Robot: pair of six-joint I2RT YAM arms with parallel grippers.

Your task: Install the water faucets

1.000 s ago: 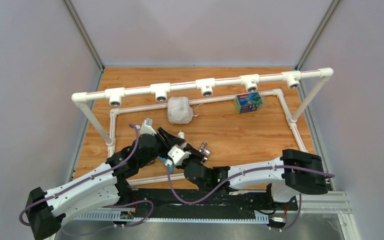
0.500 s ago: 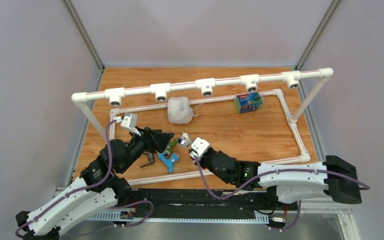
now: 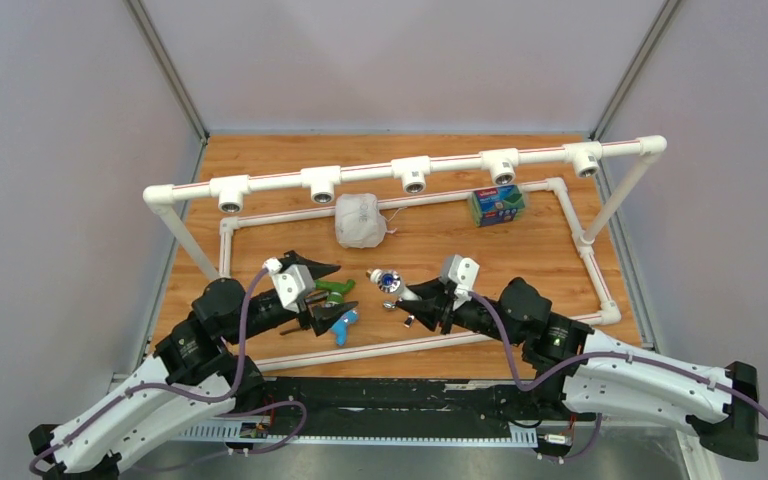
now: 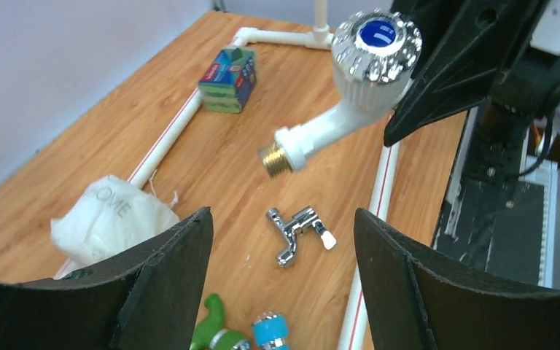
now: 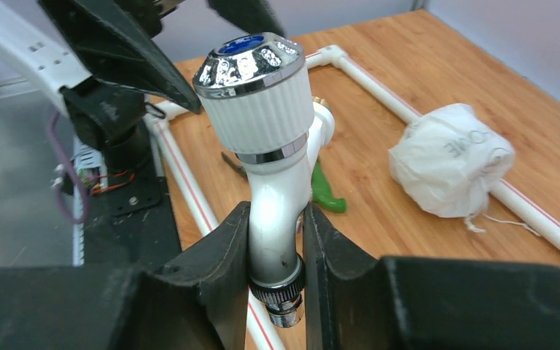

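We see bright, even light from overhead, so shadows on the desk beneath the arms and pipes stay soft and faint. Glare speckles the chrome cap of the white faucet in both wrist views. Close to the lens, the jaws of the left gripper look dark and nearly featureless — slightly soft.

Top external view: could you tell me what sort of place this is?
Probably a robotics lab test cell: a wooden tabletop between plain grey walls, a white PVC pipe frame with open sockets, and a chrome faucet lying loose.
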